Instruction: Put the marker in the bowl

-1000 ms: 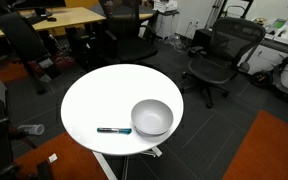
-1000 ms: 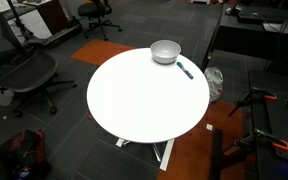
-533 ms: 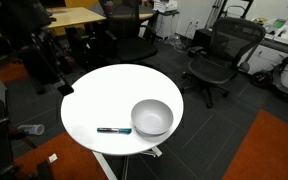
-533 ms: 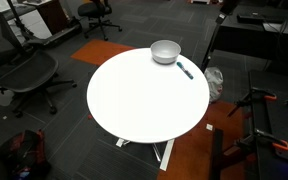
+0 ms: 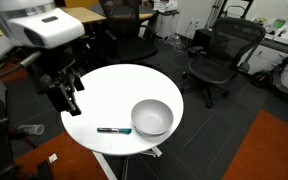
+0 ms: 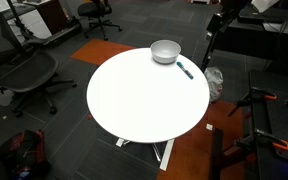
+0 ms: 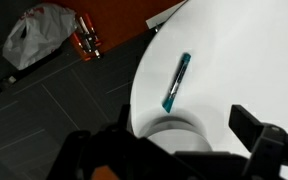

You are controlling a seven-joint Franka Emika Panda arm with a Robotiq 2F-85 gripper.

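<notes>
The marker (image 5: 114,130) is thin and dark with a teal end. It lies flat on the white round table (image 5: 104,85) beside the light grey bowl (image 5: 152,117). Both exterior views show the pair, with the marker (image 6: 185,70) just outside the bowl (image 6: 165,51). In the wrist view the marker (image 7: 176,82) lies near the table edge and the bowl (image 7: 180,131) is at the bottom. My gripper (image 5: 68,98) hangs open and empty over the table's edge, well apart from the marker. Its two dark fingers frame the wrist view (image 7: 169,135).
Black office chairs (image 5: 216,58) and wooden desks (image 5: 59,18) surround the table. Another chair (image 6: 24,70) stands nearby. On the floor below the table edge are a plastic bag (image 7: 39,35), a red tool (image 7: 86,35) and an orange carpet (image 6: 189,145).
My arm and gripper have swung into view beside the table in an exterior view. The marker and bowl have not moved.
</notes>
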